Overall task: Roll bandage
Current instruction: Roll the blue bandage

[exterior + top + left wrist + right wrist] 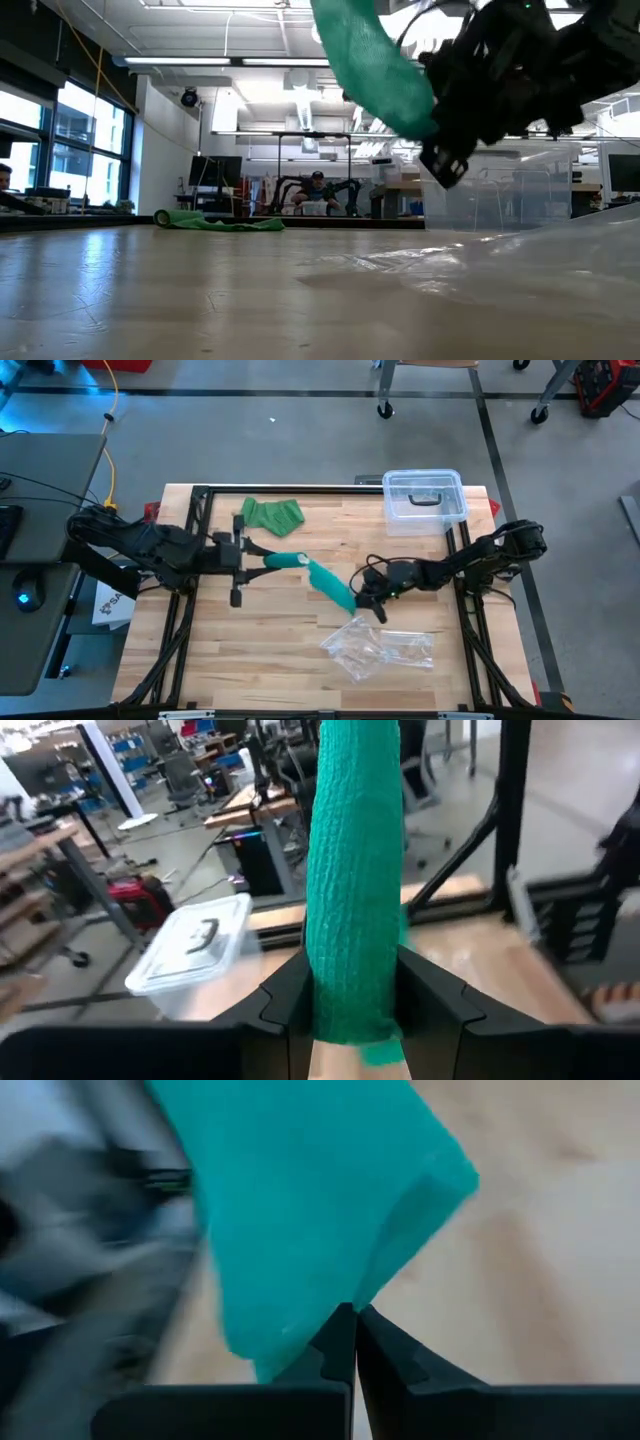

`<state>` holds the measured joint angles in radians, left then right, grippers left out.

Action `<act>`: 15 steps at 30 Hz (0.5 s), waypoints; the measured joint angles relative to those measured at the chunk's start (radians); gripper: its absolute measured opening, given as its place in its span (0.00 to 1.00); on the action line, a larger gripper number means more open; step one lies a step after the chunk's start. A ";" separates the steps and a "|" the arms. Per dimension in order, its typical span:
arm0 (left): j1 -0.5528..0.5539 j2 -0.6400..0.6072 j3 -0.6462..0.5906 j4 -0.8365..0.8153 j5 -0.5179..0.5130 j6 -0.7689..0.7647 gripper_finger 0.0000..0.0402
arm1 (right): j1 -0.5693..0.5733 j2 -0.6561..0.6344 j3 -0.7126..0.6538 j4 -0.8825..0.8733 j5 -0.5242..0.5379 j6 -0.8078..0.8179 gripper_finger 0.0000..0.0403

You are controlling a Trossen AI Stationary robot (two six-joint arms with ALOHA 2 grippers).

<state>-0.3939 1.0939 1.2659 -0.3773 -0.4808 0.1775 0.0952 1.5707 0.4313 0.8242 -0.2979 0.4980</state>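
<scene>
On a butcher-block table (250,660) in an open workshop, a green bandage (318,577) hangs stretched in mid-air between two robot arms, just beyond a crumpled clear plastic wrapper (378,650). The right gripper (366,600) pinches the loose tail tight, while the left gripper (252,556) clamps the partly wound roll end, so by appearances most of the strip is already rolled up. Beyond the bandage lie a second, unrolled green bandage (272,515) and a clear lidded bin (425,500).
</scene>
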 joint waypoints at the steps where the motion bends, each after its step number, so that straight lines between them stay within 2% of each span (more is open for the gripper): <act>1: 0.000 0.010 0.000 -0.005 -0.004 0.025 0.27 | -0.010 0.000 0.000 0.036 -0.064 0.001 0.00; 4: 0.000 0.037 0.000 -0.014 -0.005 0.090 0.27 | -0.036 0.000 0.000 0.122 -0.178 0.025 0.00; 9: -0.015 0.075 0.000 -0.014 -0.016 0.157 0.27 | -0.106 0.000 0.000 0.099 -0.183 0.055 0.02; 12: -0.039 0.089 0.000 -0.012 -0.048 0.200 0.27 | -0.160 0.000 0.000 0.050 -0.183 0.086 0.09; 15: -0.069 0.101 0.000 0.013 -0.085 0.233 0.27 | -0.215 0.000 0.000 0.006 -0.188 0.128 0.22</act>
<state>-0.4628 1.1945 1.2659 -0.3644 -0.5656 0.4106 -0.1193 1.5703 0.4313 0.8305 -0.4858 0.6263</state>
